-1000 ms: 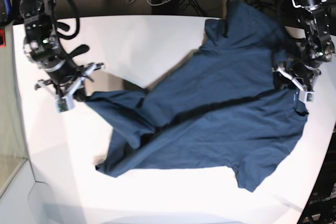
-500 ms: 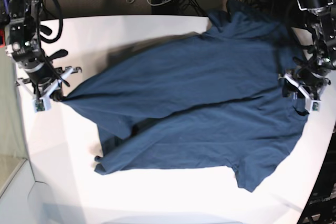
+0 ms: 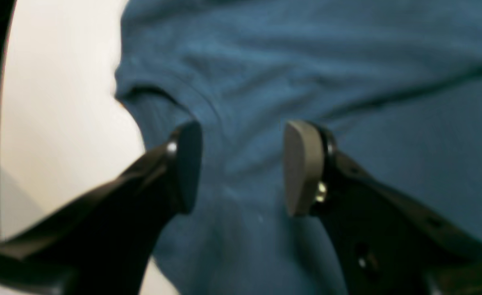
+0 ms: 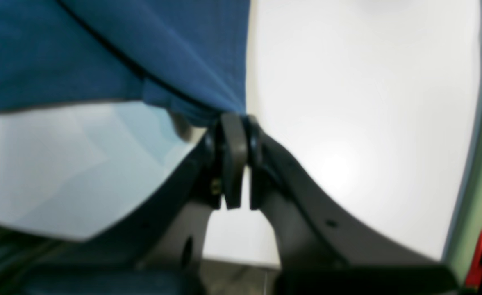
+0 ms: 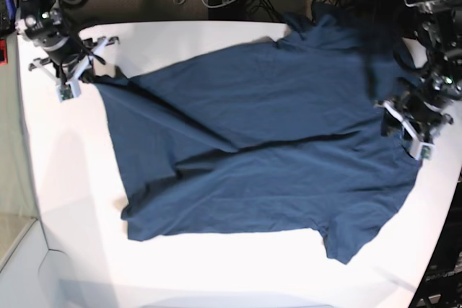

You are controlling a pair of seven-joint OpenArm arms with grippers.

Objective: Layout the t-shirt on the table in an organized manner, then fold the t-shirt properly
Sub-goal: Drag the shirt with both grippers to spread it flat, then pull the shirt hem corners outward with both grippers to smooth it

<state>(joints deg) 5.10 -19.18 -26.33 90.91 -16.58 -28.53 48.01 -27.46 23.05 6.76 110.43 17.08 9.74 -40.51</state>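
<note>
Presently observed:
Garment: dark navy-blue soft cloth t-shirt (image 5: 267,149) lies spread across the large matte white tabletop (image 5: 79,214), hem toward the base view's left, one sleeve at the bottom right, the far sleeve reaching the tabletop's far edge.
Right pincer (image 4: 236,123): jaws pressed together, clamped on a hem corner of the t-shirt, cloth drawn taut from it.
Left pincer (image 3: 243,164): jaws apart, poised over wrinkled cloth near the collar; contact cannot be told.
</note>
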